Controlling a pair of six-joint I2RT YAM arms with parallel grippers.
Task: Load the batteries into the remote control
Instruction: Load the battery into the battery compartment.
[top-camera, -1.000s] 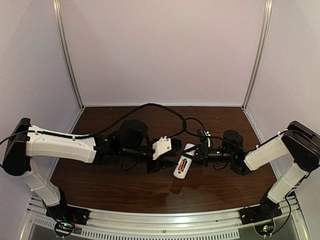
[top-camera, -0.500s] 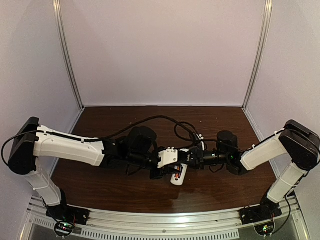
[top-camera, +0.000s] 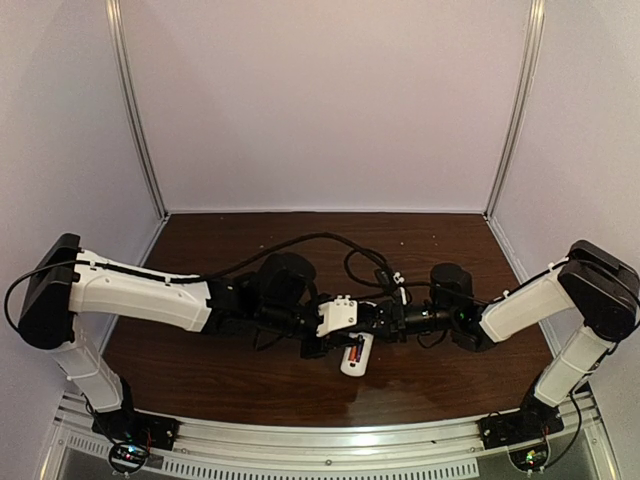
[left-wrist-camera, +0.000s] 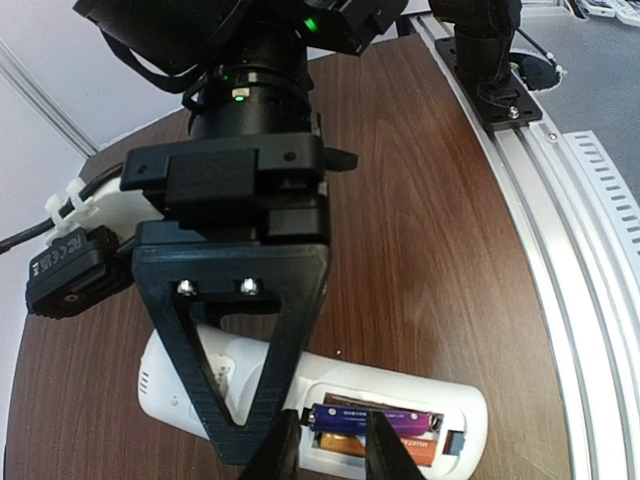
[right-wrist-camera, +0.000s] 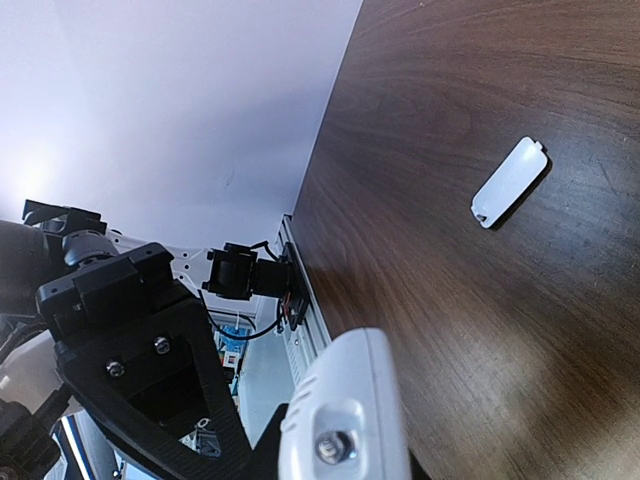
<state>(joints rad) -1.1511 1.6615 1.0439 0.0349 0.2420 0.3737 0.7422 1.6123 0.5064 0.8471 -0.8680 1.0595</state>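
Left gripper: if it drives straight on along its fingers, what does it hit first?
The dark purple battery in the remote control's recess, directly between and just past the left gripper's fingers. Depth is unclear; it may already be touching.

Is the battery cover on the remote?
No, the cover lies alone on the table, and the recess of the remote is open.

White remote control (left-wrist-camera: 462, 406), purple battery (left-wrist-camera: 417, 420)
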